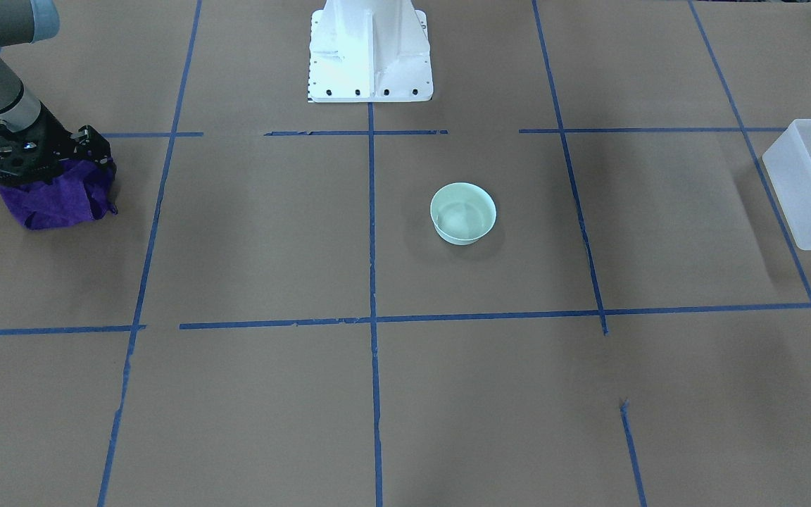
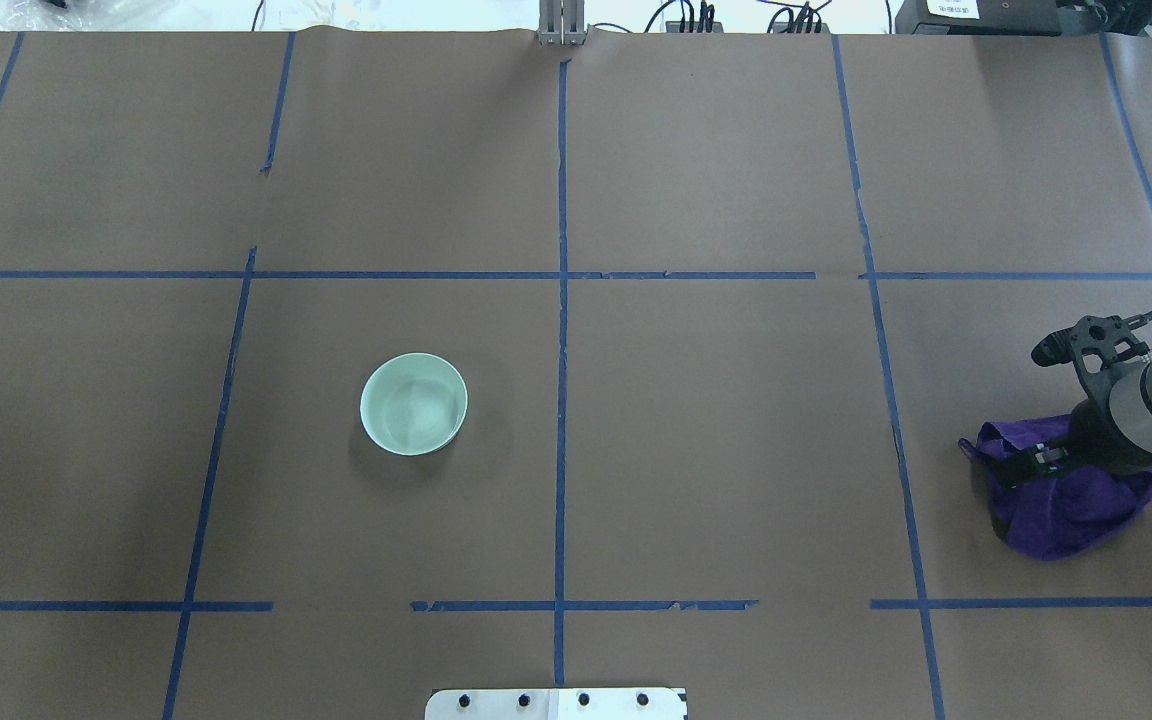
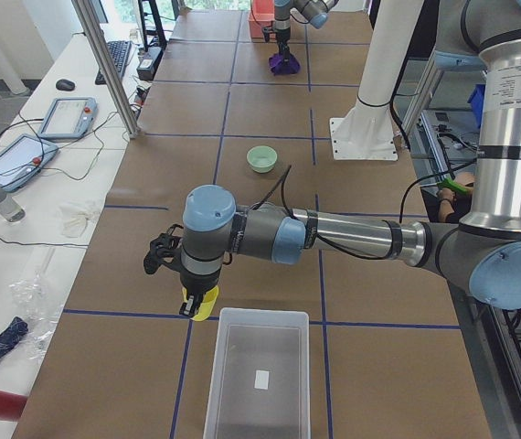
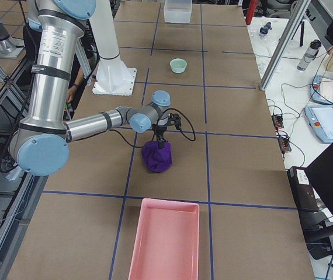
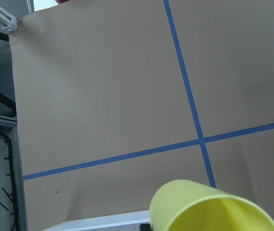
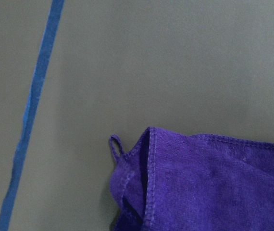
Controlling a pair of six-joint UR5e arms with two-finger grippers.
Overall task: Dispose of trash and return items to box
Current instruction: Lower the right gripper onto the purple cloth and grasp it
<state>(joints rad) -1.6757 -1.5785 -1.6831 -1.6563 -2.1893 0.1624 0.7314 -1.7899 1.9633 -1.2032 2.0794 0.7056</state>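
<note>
The pale mint-green bowl (image 1: 462,213) stands upright on the table's middle, also in the overhead view (image 2: 414,403). My left gripper (image 3: 190,300) holds the yellow cup (image 3: 200,309) above the table just beside the near short wall of the frosted-white box (image 3: 260,375). The cup's rim fills the bottom of the left wrist view (image 5: 209,209). The box also shows at the front-facing view's right edge (image 1: 810,204). My right gripper (image 2: 1031,462) is open just above the bunched purple cloth (image 2: 1066,500), its fingertips showing above the fabric.
The white robot base (image 1: 370,53) stands at the table's robot side. A pink tray (image 4: 163,239) lies on the table past the purple cloth, at the robot's right end. Blue tape lines cross the brown paper.
</note>
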